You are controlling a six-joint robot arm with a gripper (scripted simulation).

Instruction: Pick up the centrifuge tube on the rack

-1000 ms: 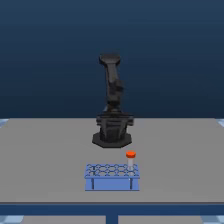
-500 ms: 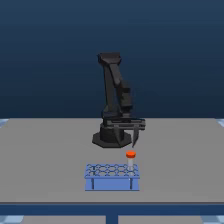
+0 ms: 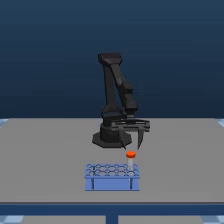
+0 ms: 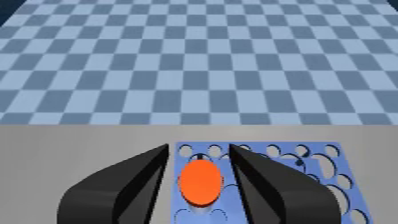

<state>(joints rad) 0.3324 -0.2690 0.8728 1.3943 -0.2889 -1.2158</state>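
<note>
While the gripper (image 3: 131, 146) hung open just above the rack (image 3: 112, 178), I judged the tube (image 3: 131, 158) light, slick; best taken just under its cap (image 4: 201, 182).

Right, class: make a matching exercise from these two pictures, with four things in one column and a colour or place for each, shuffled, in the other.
Things
1. tube cap
2. rack
3. claw
4. arm base

Descriptions
A. light blue, with round holes on top
B. black, open, fingers either side of the cap
C. orange-red, at the rack's corner
D. on the grey table, behind the rack

Pairs: 1-C, 2-A, 3-B, 4-D
</note>
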